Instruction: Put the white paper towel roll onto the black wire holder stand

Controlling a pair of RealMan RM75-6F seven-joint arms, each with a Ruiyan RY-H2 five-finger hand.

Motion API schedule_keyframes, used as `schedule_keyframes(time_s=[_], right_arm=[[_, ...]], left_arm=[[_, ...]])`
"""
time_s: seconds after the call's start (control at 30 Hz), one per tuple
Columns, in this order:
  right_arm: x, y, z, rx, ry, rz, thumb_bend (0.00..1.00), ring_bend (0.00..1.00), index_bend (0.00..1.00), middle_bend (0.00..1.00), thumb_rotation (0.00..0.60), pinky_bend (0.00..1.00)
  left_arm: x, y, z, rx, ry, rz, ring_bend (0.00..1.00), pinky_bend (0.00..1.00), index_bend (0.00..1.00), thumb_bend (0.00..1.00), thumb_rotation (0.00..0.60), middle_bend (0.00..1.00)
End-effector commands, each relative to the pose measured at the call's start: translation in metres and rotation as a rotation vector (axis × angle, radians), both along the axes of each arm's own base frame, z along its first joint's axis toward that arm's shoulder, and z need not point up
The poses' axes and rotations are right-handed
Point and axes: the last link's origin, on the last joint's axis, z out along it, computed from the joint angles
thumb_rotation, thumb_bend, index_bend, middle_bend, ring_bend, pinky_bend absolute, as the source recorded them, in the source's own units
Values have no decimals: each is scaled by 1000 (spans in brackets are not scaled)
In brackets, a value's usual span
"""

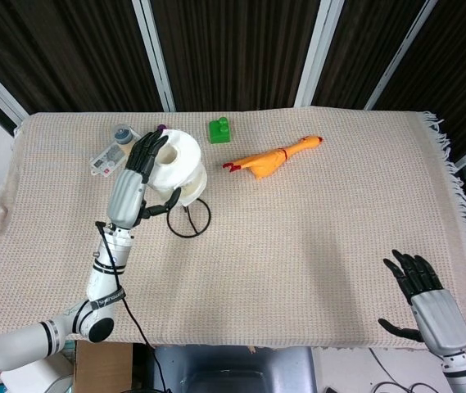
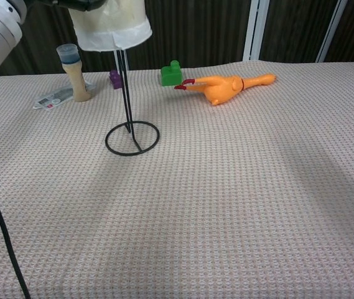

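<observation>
My left hand [image 1: 137,178] grips the white paper towel roll [image 1: 180,166] from its left side, fingers across its top. The roll [image 2: 110,26] hangs over the upright rods of the black wire holder stand [image 2: 129,112], and the rods run up into its lower opening. The stand's ring base [image 1: 188,220] lies flat on the cloth. Only dark fingertips [image 2: 77,4] of that hand show at the top edge of the chest view. My right hand [image 1: 423,300] hovers near the table's front right corner, fingers spread, holding nothing.
An orange rubber chicken [image 1: 272,157] and a green block [image 1: 219,130] lie behind the stand. A small bottle [image 2: 74,71], a flat packet [image 2: 53,97] and a purple block [image 2: 115,79] sit at the back left. The woven tablecloth [image 1: 314,246] covers the table.
</observation>
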Motion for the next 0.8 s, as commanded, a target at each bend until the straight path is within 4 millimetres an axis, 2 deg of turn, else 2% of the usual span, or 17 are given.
schedule_keyframes(time_s=[0.03, 0.27, 0.37, 0.4, 0.5, 0.6, 0.63, 0.7, 0.77, 0.8], right_arm=[[0, 0, 0, -1, 0, -1, 79, 0, 0, 0, 600, 0], [0, 0, 0, -2, 0, 2, 79, 0, 0, 0, 600, 0], [0, 1, 0, 1, 3, 3, 78, 0, 0, 0, 600, 0], [0, 0, -1, 2, 4, 3, 78, 0, 0, 0, 600, 0], [0, -1, -3, 9, 11, 0, 79, 0, 0, 0, 600, 0], [-1, -2, -7, 17, 22, -6, 79, 0, 0, 0, 600, 0], [-1, -3, -8, 19, 25, -7, 79, 0, 0, 0, 600, 0], [-1, -3, -8, 20, 26, -8, 79, 0, 0, 0, 600, 0], [0, -4, -10, 24, 29, -10, 79, 0, 0, 0, 600, 0], [0, -4, -12, 27, 34, -10, 78, 0, 0, 0, 600, 0]], left_arm=[[0, -1, 1, -8, 2, -1, 0, 3, 0, 373, 600, 0], [-3, -8, 5, -20, 8, -10, 0, 2, 0, 359, 600, 0], [-19, -21, 11, -33, 89, -11, 0, 4, 0, 365, 600, 0], [-27, -30, 17, -34, 124, -12, 0, 4, 0, 373, 600, 0], [-72, -52, 33, -31, 257, 55, 0, 4, 0, 393, 600, 0], [-126, -75, 41, -66, 344, 158, 0, 3, 0, 398, 600, 0], [-137, -82, 42, -76, 359, 177, 0, 2, 0, 399, 600, 0], [-143, -87, 43, -80, 368, 186, 0, 2, 0, 400, 600, 0], [-162, -100, 45, -83, 406, 225, 0, 2, 0, 400, 600, 0], [-181, -114, 46, -86, 449, 265, 0, 2, 0, 401, 600, 0]])
